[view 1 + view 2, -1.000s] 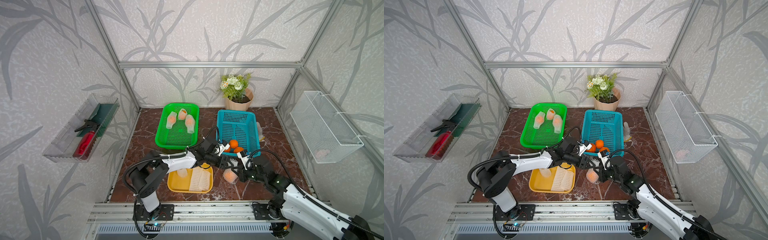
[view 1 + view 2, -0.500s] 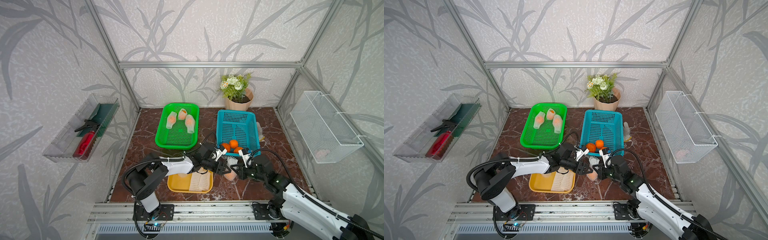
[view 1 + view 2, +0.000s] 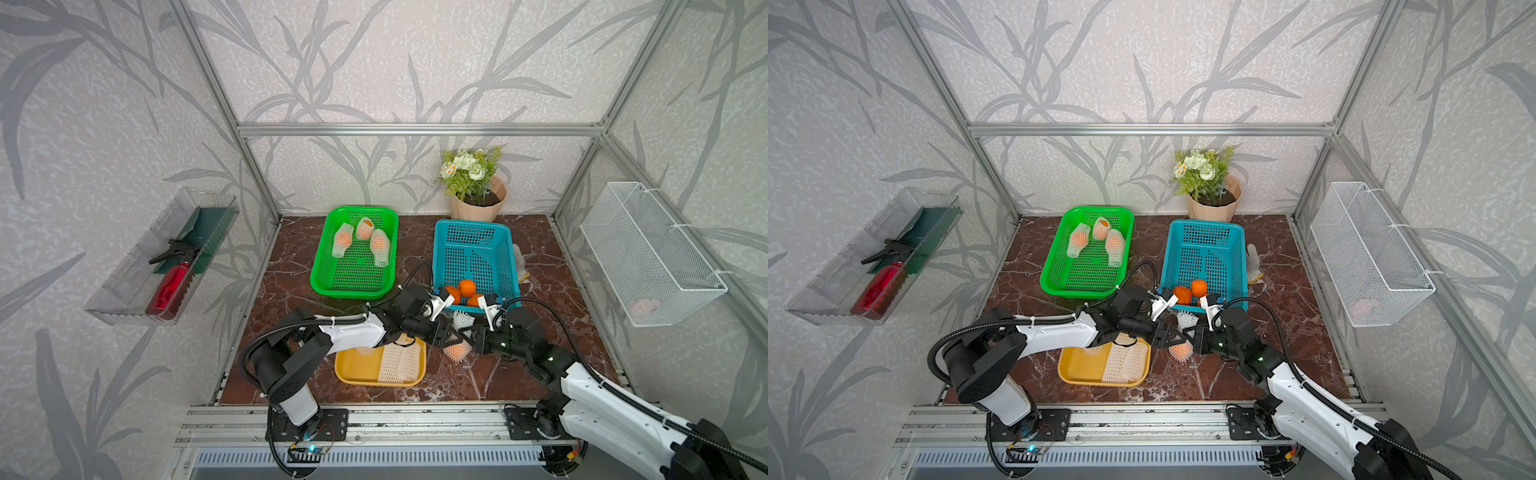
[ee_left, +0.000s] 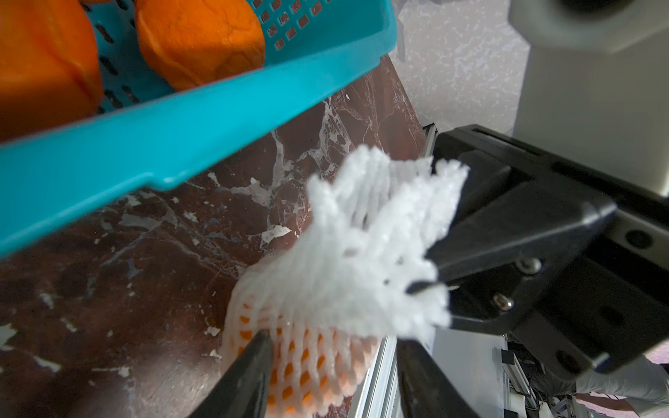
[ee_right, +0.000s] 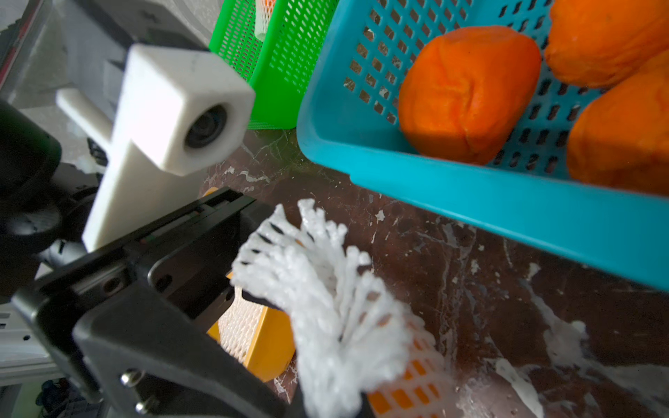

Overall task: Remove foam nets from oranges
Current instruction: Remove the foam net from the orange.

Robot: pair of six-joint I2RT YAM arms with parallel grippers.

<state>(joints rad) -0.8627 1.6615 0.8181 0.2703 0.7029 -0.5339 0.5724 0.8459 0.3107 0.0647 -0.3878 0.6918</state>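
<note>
A lab-style robot test cell: aluminium frame (image 3: pixel 415 129), leaf-patterned wall panels (image 3: pixel 374 62), marble-look table (image 3: pixel 286 291), arms (image 3: pixel 353 331) bolted to a front rail (image 3: pixel 415 424).

Three bare oranges (image 3: pixel 467 286), four netted oranges (image 3: pixel 343 240), one yellow tray (image 3: pixel 355 370)

White foam net (image 4: pixel 362 260), bunched above orange (image 4: pixel 289 392)

- Both top views: bright, even light, soft shadows, sharp; straight lines bow near the edges.
- Both wrist views: the near foam net (image 4: pixel 362 253) is out of focus.
</note>
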